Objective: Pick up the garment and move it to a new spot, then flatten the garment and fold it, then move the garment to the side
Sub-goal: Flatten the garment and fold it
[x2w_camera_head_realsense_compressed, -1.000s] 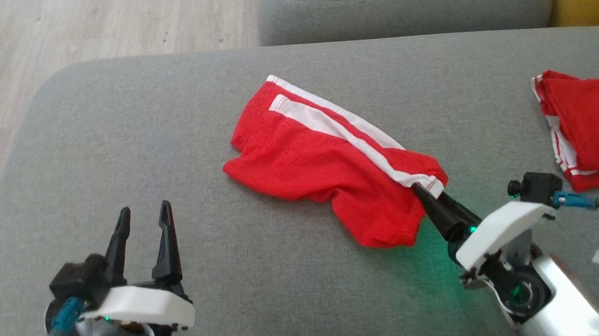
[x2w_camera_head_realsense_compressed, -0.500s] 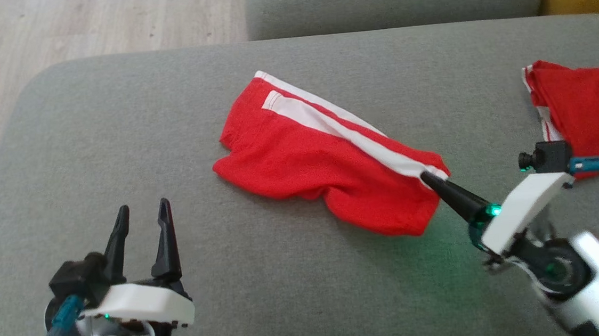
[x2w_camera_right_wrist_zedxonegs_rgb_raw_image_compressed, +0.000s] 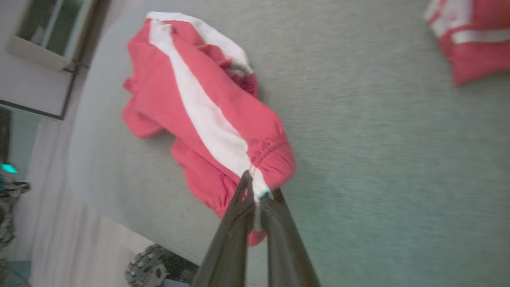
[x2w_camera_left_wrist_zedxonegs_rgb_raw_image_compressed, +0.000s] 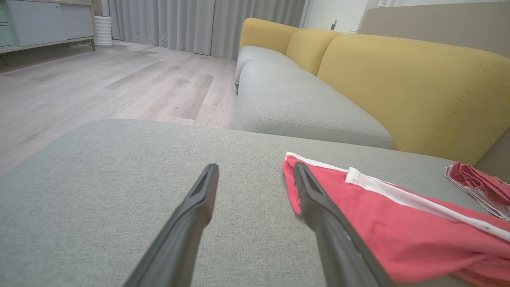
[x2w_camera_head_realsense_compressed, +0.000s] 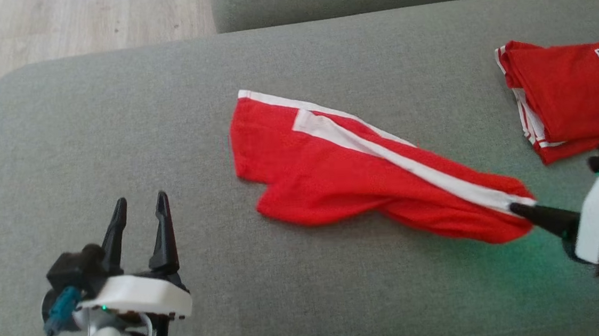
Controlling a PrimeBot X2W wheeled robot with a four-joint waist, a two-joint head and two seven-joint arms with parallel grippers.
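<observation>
Fingers of the right gripper are clamped on the white-striped corner of the red garment, which lies drawn out across the grey cushion in my head view. The left gripper hovers spread and empty, apart from it. Left wrist view: the cloth's other end lies near one open finger. Right wrist view: the pinch sits on the hem. I judge it light, limp, prone to bunching; I'd take the far hem corner as second hold.

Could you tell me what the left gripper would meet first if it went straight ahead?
The way looks free: the left gripper points along bare grey cushion, passing left of the red shorts; height is unclear.
</observation>
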